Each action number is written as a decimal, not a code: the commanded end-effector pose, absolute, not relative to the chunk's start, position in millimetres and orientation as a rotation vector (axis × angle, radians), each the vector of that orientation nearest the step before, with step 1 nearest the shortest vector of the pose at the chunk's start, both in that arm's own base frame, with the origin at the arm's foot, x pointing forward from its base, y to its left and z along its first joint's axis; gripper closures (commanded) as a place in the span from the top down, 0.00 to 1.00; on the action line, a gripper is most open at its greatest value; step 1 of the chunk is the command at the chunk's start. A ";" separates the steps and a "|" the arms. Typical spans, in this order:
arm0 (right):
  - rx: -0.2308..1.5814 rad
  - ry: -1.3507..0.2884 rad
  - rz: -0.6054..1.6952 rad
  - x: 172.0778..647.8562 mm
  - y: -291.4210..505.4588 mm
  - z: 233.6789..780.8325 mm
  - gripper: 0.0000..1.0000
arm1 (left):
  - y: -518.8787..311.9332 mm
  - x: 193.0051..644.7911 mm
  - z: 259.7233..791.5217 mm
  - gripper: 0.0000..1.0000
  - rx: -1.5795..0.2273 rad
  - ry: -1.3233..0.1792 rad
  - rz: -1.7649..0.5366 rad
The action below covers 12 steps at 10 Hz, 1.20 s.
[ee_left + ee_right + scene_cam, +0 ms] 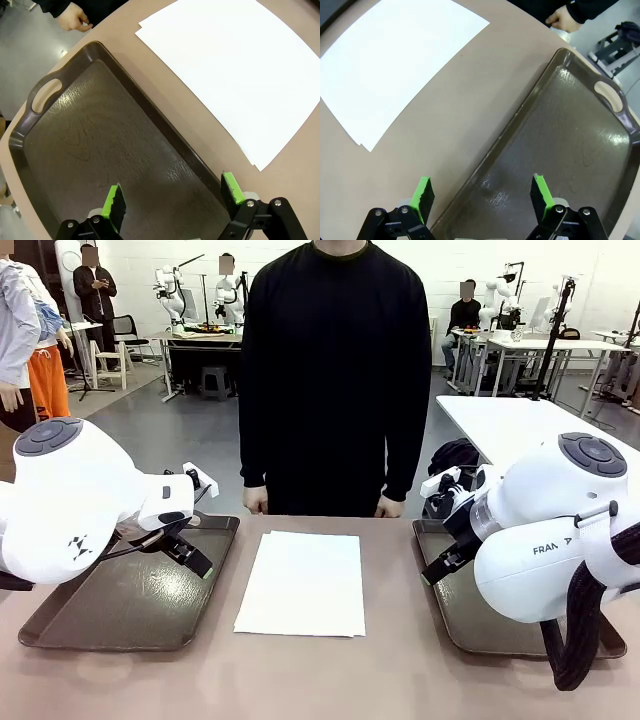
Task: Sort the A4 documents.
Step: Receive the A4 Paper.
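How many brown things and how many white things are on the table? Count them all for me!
Brown trays: 2, one on the left and one on the right
White paper pile: 1
Total: 3

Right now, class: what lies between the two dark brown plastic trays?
In the front view, the plain white A4 paper sheets lie between the left tray and right tray.
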State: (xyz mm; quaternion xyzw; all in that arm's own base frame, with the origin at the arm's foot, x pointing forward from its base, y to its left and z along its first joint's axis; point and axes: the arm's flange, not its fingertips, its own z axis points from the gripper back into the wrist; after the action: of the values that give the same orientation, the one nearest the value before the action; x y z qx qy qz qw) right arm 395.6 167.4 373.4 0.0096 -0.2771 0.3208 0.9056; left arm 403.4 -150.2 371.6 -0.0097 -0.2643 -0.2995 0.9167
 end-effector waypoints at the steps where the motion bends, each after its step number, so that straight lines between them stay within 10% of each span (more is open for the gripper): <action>1: 0.020 -0.572 0.662 395.6 167.3 373.4 1.00 | -149.8 403.6 371.6 1.00 -0.020 -0.544 -0.615; 12: 0.251 -0.652 0.704 349.1 67.2 439.7 1.00 | -91.6 367.1 424.4 1.00 -0.175 -0.639 -0.656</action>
State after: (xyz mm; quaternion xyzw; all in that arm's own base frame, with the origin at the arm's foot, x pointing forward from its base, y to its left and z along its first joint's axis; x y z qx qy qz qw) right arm 390.5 114.8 443.7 0.0993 -0.3126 0.3259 0.8867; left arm 402.1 -128.9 417.3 -0.0527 -0.3039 -0.2993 0.9029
